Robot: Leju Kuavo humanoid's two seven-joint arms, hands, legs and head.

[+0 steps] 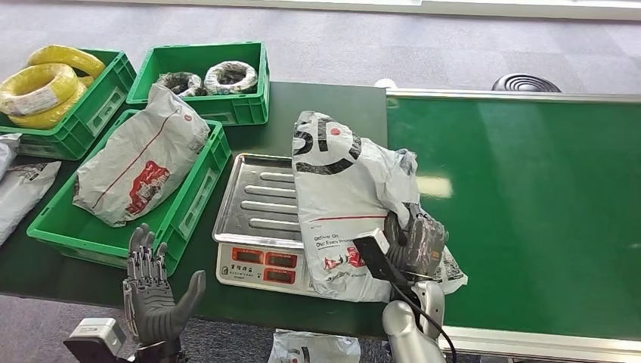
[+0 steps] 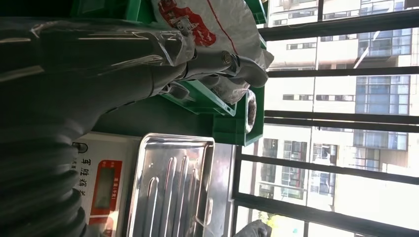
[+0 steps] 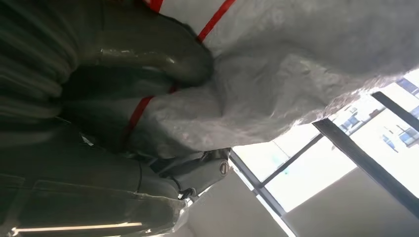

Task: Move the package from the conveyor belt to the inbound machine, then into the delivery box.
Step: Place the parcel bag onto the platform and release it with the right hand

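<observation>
A white plastic package [image 1: 340, 197] with black and red print lies partly on the steel tray of the scale [image 1: 253, 200] and partly over the edge of the green conveyor belt [image 1: 529, 197]. My right hand [image 1: 416, 240] grips its lower right side; the right wrist view shows the package [image 3: 276, 84] pressed between the thumb [image 3: 158, 54] and the fingers. My left hand [image 1: 155, 291] hovers with fingers apart and nothing in it, near the table's front edge, left of the scale [image 2: 163, 187]. A green delivery box [image 1: 193, 200] holding another white package [image 1: 140, 162] stands left of the scale.
Two more green crates stand at the back left, one with yellow cable coils [image 1: 49, 83], one with wrapped coils [image 1: 219, 76]. More white bags [image 1: 23, 185] lie at the far left. Another bag [image 1: 314, 348] lies on the floor below the table edge.
</observation>
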